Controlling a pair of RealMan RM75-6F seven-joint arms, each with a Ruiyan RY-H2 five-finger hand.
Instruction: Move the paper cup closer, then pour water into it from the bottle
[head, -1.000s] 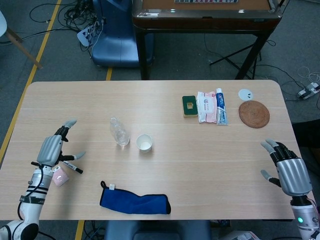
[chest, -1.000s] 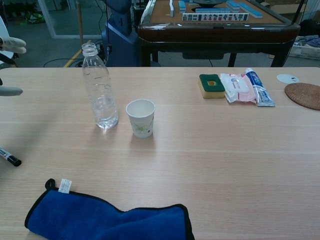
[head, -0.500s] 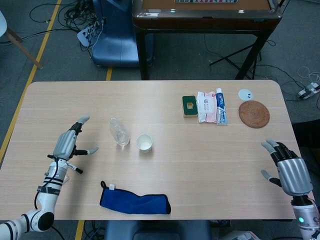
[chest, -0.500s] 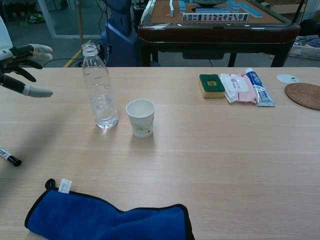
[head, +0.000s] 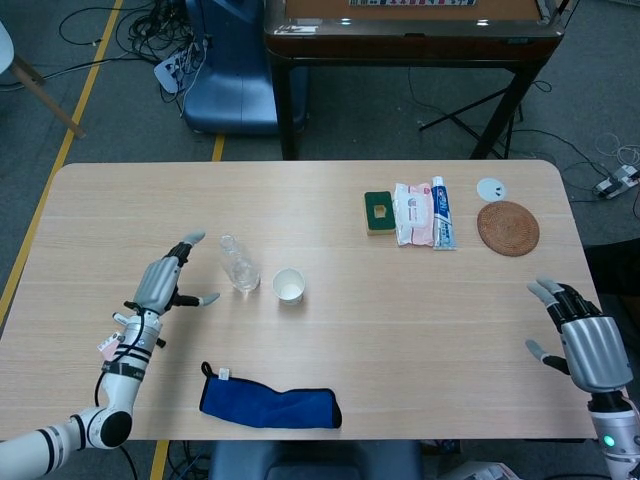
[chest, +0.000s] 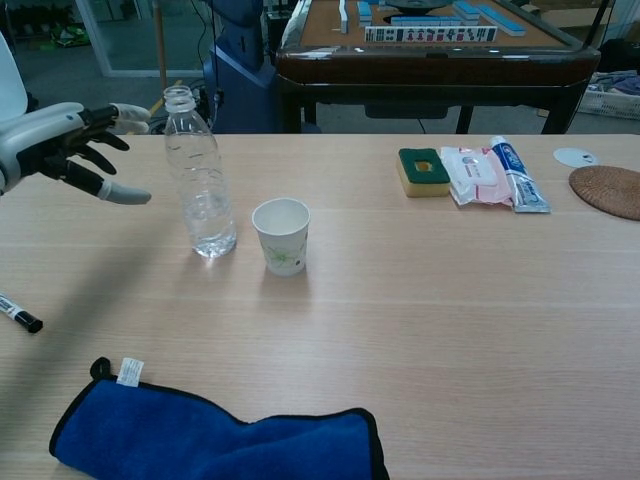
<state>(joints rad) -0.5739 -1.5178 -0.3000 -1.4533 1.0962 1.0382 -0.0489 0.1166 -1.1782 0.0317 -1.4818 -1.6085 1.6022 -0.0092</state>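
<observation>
Nothing is done yet: the white paper cup (chest: 281, 235) stands untouched just beside the clear plastic bottle (chest: 200, 188), both spread-fingered hands, left hand (chest: 62, 150) and right hand (head: 582, 341), holding nothing.

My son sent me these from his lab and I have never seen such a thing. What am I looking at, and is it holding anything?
It is a robot with two arms, each ending in a robot hand. One picture looks down from its head, the other forward from its chest.

On the table stand a clear water bottle with no cap on and a paper cup beside it. Nearer lie a blue cloth and a marker; at the far right, a sponge, a wipes pack, a toothpaste tube and a woven coaster.

Neither hand holds anything. The left robot hand is open near the bottle; the right robot hand is open at the table's edge.
</observation>
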